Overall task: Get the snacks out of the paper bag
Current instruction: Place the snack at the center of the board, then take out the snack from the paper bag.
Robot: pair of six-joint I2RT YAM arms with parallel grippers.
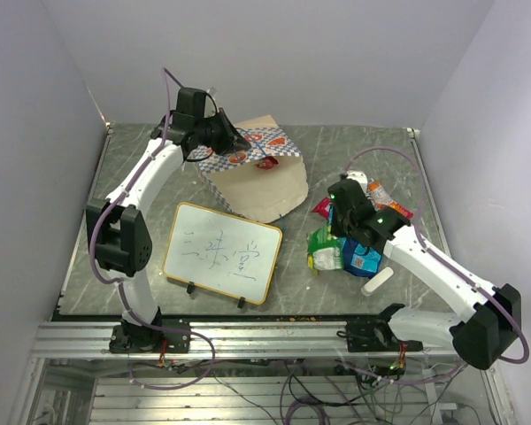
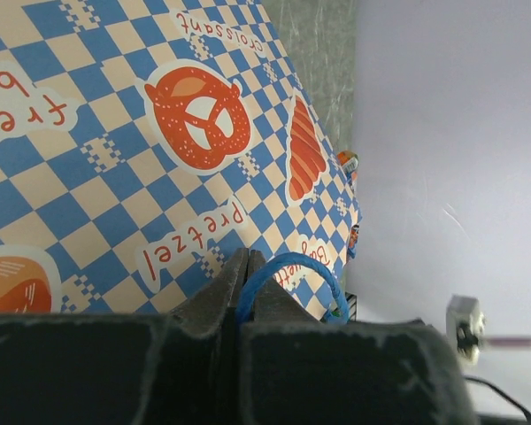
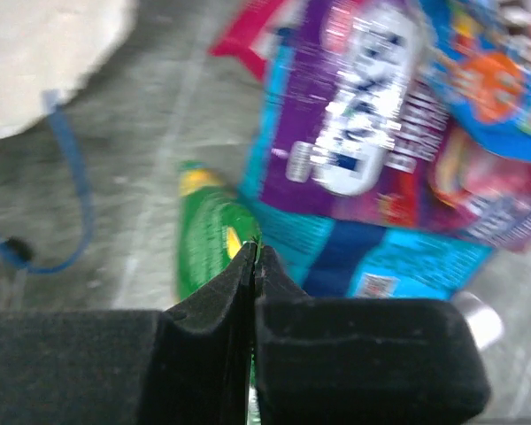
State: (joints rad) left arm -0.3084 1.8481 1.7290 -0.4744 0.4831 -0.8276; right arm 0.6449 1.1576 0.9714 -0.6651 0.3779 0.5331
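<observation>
The paper bag (image 1: 264, 188) lies on its side at the back middle of the table, its blue-white chequered band (image 2: 115, 177) filling the left wrist view. My left gripper (image 1: 223, 135) (image 2: 246, 257) is shut on the bag's blue cord handle (image 2: 288, 266). My right gripper (image 1: 338, 228) (image 3: 255, 252) is shut on the edge of the green packet (image 1: 323, 249) (image 3: 208, 235). The blue-teal packet with purple (image 1: 364, 258) (image 3: 363, 133) lies against the green one. A red-white-orange packet (image 1: 385, 200) lies behind them. A small red piece (image 1: 320, 208) lies by the bag's mouth.
A framed whiteboard (image 1: 221, 252) stands at the front left. A white eraser block (image 1: 378, 281) (image 3: 478, 319) lies just in front of the packets. The bag's second blue cord (image 3: 71, 186) trails on the grey table near the green packet. Walls close in at the back and both sides.
</observation>
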